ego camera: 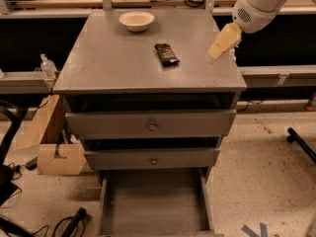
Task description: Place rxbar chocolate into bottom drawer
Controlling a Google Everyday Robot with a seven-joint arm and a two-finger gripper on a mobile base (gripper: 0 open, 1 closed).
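The rxbar chocolate (167,54), a flat bar in a glossy black wrapper, lies on the grey cabinet top (113,63), a little right of centre. The bottom drawer (154,201) is pulled out at the foot of the cabinet, its flat grey floor bare. My gripper (217,49), with cream-coloured fingers, hangs from the white arm above the right part of the cabinet top, to the right of the bar and apart from it. It holds nothing.
A cream round bowl (136,19) stands at the back of the cabinet top. Two knobbed drawers (151,125) sit above the open one. A cardboard box (55,152) and cables lie on the floor at left. A black chair leg (302,144) is at right.
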